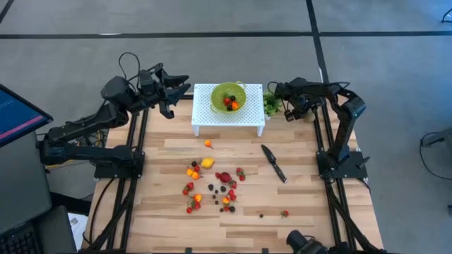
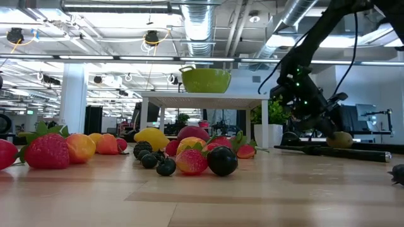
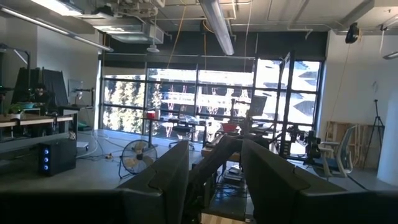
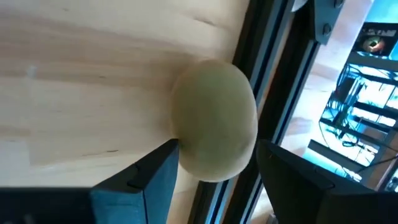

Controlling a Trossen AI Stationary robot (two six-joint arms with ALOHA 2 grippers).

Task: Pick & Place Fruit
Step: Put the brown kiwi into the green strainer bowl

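Right gripper (image 1: pixel 288 113) down at the far right edge of the table (image 1: pixel 304 201), just beside the small green potted plant (image 1: pixel 271 104); in its wrist view the two dark fingers (image 4: pixel 146 180) stand apart on either side of a brown-green fruit (image 4: pixel 214 129), one finger touching or nearly touching it, the other with a visible gap. Fruit sits on the wood right at the table's edge; jaws are spread, not clamped. Same fruit visible in the low view (image 2: pixel 341 139) on the tabletop, beyond the black knife (image 2: pixel 334 151). Left gripper (image 1: pixel 168 95) raised off the far left corner of the table, next to the white stand (image 1: pixel 227 116); its fingers (image 3: pixel 155 186) are parted with nothing between them, pointed out toward the room. Green bowl (image 1: pixel 228 96) on top of the white stand holds a few small red, orange and dark fruits. Loose small fruits (image 1: pixel 210 185), red, orange, yellow and dark purple, scattered across the middle of the table, with one red piece (image 1: pixel 284 213) apart toward the near right. Knife lies right of the cluster, diagonal.
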